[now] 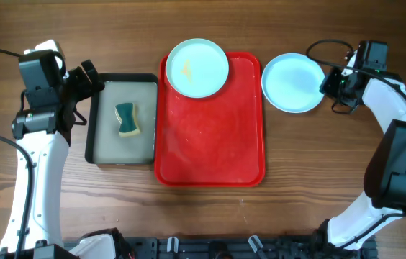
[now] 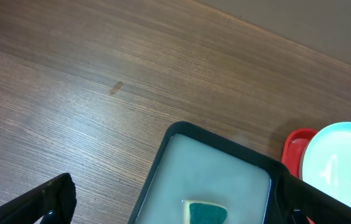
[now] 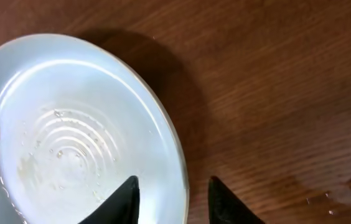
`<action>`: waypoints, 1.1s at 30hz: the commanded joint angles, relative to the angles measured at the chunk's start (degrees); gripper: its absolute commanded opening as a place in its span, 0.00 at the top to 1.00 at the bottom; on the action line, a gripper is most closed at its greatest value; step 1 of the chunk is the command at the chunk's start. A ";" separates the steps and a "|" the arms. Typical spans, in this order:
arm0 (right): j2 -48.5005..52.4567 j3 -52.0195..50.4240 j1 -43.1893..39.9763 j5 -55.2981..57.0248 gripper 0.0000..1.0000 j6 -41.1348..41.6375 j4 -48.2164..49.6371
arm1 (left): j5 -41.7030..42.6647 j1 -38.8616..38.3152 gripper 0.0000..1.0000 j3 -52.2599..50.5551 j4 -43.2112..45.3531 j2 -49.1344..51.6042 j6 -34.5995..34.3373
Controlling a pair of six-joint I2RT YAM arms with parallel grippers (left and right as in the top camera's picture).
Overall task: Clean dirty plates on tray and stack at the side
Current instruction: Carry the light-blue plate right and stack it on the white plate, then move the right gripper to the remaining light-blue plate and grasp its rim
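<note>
A pale mint plate [image 1: 197, 67] with a yellowish smear lies on the far end of the red tray [image 1: 210, 137], overhanging its rim; it also shows in the left wrist view as the plate [image 2: 343, 158]. A second pale plate [image 1: 293, 82] rests on the table right of the tray, wet with droplets [image 3: 70, 124]. My right gripper [image 1: 330, 83] [image 3: 173, 199] straddles that plate's right rim, jaws apart, one fingertip [image 3: 126, 196] over the plate, the other over the wood. My left gripper [image 1: 91, 90] [image 2: 175, 208] hovers wide open above the black tray, holding nothing.
A black-rimmed tray [image 1: 91, 122] with a grey inside lies left of the red tray and holds a green-and-yellow sponge [image 1: 126, 119] [image 2: 205, 211]. Water drops mark the wood near the right plate. The rest of the red tray's surface is bare.
</note>
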 commanded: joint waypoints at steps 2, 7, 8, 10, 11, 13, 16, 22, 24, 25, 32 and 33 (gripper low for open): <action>0.85 0.07 0.70 -9.46 0.52 -5.03 -0.85 | -0.35 0.26 0.00 0.35 0.13 0.22 -0.50; 0.85 0.07 11.04 -11.23 0.52 -5.99 0.66 | -0.35 0.26 0.00 0.35 0.13 0.22 -0.50; 0.85 0.07 13.20 -11.19 0.51 -6.03 1.42 | -0.35 0.26 0.00 0.35 0.13 0.22 -0.50; 0.85 0.07 18.78 -10.23 0.51 -5.99 4.37 | -0.35 0.26 0.00 0.35 0.13 0.22 -0.50; 0.85 0.07 21.90 -8.04 0.50 -5.92 6.67 | -0.35 0.26 0.00 0.35 0.13 0.22 -0.50; 0.87 0.07 25.57 -4.17 0.50 -5.81 10.03 | -0.35 0.26 0.00 0.35 0.13 0.22 -0.50; 1.14 0.07 29.42 -2.19 0.49 -5.75 15.15 | -0.35 0.26 0.00 0.35 0.13 0.22 -0.50; 6.47 0.04 32.54 -2.12 0.46 -4.26 26.29 | -0.35 0.26 0.00 0.35 0.13 0.22 -0.50; 9.22 0.02 32.54 0.17 0.46 -2.69 30.56 | -0.35 0.26 0.00 0.35 0.13 0.22 -0.50; 10.86 0.02 32.54 1.09 0.46 -2.08 33.22 | -0.35 0.26 0.00 0.35 0.13 0.22 -0.50; 14.16 0.02 33.86 0.85 0.47 0.20 39.93 | -0.35 0.26 0.00 0.35 0.13 0.22 -0.50; 14.43 0.02 33.88 0.90 0.49 0.20 39.95 | -0.35 0.26 0.00 0.35 0.13 0.22 -0.50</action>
